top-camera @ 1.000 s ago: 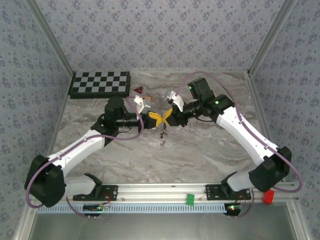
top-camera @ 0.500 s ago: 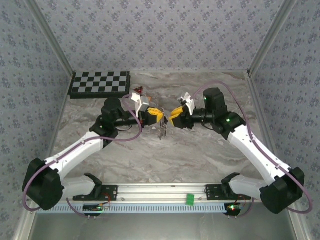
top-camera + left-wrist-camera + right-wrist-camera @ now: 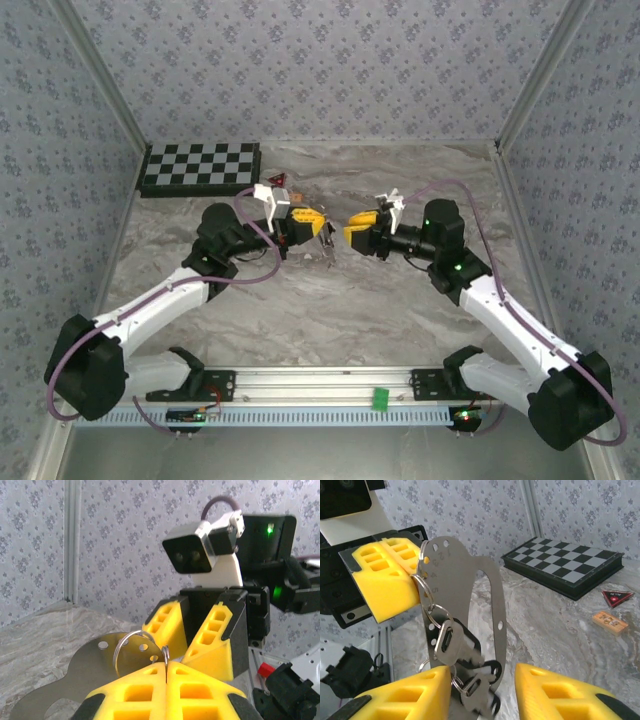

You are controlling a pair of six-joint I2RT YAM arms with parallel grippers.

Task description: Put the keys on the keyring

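Yellow foam fingers (image 3: 130, 695) of the left pincer (image 3: 165, 672) are pressed tight together at the bottom of the left wrist view. They pinch the thin wire keyring (image 3: 120, 647), which pokes up just above them. A flat metal plate (image 3: 465, 575) with small holes hangs from the ring in the middle of the right wrist view. The keys (image 3: 465, 650) dangle in a bunch on small rings in front of the plate, below the left pincer. The right pincer (image 3: 482, 680) is spread open at the bottom of that frame. The keys show in the gap between its two fingers. I cannot tell if they touch a finger. In the top view the keys hang just left of the right pincer. A chessboard (image 3: 565, 565) lies at the upper left on the marble table (image 3: 560, 630), with a red triangle (image 3: 616, 597) and an orange piece (image 3: 610, 621) near it.
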